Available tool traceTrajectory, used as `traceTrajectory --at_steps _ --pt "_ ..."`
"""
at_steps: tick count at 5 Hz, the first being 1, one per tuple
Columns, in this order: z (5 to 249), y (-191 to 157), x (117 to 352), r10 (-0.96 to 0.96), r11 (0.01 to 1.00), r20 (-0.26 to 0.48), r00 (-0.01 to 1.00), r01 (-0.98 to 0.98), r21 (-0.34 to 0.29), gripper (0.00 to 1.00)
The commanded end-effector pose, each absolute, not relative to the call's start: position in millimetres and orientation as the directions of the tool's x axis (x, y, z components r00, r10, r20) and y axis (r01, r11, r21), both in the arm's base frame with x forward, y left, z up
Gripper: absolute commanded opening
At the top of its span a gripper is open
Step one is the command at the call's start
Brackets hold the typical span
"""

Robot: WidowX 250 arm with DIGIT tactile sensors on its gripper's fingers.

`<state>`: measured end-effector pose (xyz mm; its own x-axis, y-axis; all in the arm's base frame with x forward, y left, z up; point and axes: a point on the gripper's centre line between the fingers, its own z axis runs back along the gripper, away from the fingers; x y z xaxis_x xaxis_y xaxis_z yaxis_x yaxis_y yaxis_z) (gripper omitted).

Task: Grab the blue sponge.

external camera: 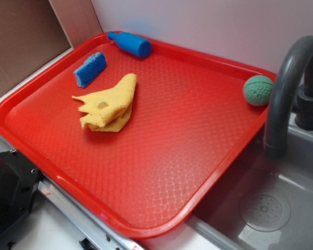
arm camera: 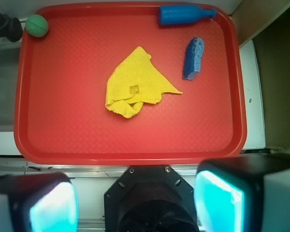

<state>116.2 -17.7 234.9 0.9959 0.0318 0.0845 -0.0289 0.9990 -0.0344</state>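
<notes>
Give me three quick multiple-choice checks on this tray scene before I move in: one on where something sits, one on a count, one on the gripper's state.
1. Where does the small flat bright-blue sponge lie on the red plastic tray?
A. Under the crumpled yellow cloth
B. Between the cloth and the smooth blue bottle-shaped cylinder, touching neither
C. Beside the green textured ball

2. How many blue things are on the tray?
A. One
B. Two
C. Three

3. What is the state of the gripper?
A. Open, holding nothing
B. Shut on the sponge
C. Shut on the cloth

Answers:
1 B: red tray shows between the sponge, the yellow cloth and the blue cylinder.
2 B: sponge and cylinder only; the green ball sits in a far corner.
3 A: the fingers stand wide apart, short of the tray.
</notes>
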Motion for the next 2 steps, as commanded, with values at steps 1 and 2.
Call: traceTrajectory --at_steps 1,2 --pt "235 -18 116 0.032 0.999 0.085 0.996 -0.029 -0.034 1.00" --pt "230 -5 126 0.277 0.961 0.204 0.939 -0.265 -0.084 1.00"
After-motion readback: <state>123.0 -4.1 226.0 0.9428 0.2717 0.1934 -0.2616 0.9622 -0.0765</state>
